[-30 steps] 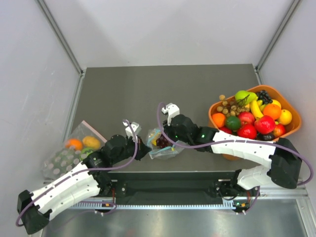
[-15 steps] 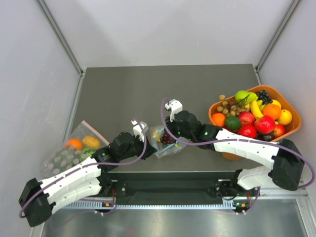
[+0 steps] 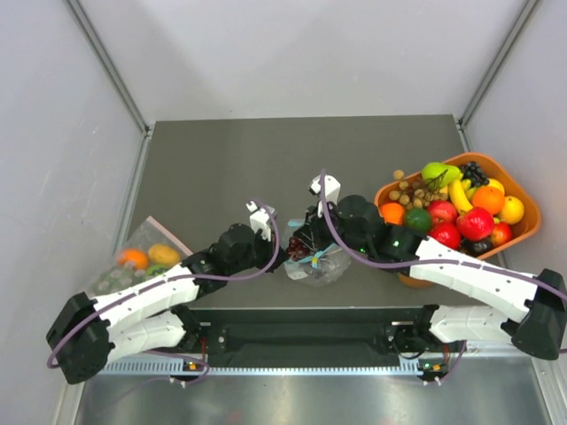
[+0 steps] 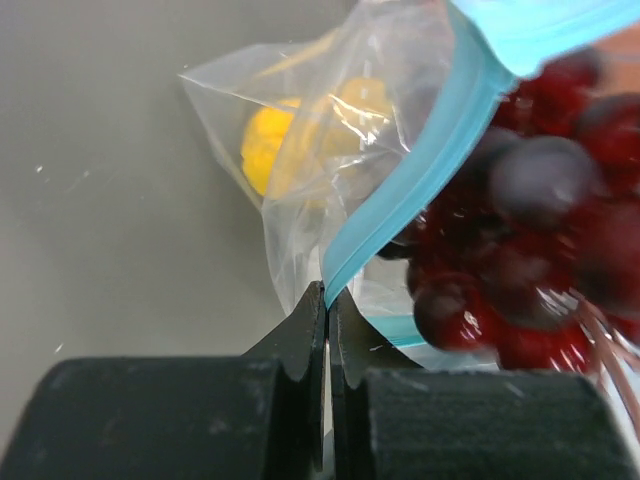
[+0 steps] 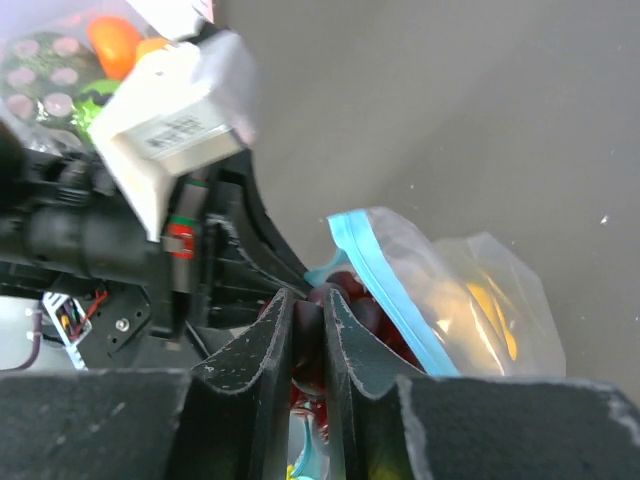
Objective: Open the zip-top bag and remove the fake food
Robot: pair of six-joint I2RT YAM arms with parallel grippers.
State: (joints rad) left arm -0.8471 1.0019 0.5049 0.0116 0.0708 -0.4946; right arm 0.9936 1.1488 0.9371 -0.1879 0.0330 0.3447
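The zip-top bag [image 3: 317, 266] lies near the table's front edge, between both grippers, its mouth open. My left gripper [image 3: 276, 257] is shut on its teal-blue zip strip [image 4: 400, 210]. My right gripper [image 3: 306, 245] is shut on the dark purple grape bunch [image 5: 345, 300] at the bag's mouth. The grapes also show in the left wrist view [image 4: 520, 240], partly outside the strip. A yellow lemon [image 4: 280, 140] lies deeper in the bag, also seen in the right wrist view [image 5: 490, 310]. The red apple and the lime-green fruit are in the basket at the right.
An orange basket [image 3: 518, 232] heaped with plastic fruit stands at the right. A second clear bag with a pinkish-red edge strip [image 3: 142, 261], holding orange and green pieces, lies at the left edge. Grey walls enclose the table.
The left gripper and the bag have moved slightly right along the front edge; the right gripper has mainly risen. The bag's mouth is still open and the grape bunch has come up into it.
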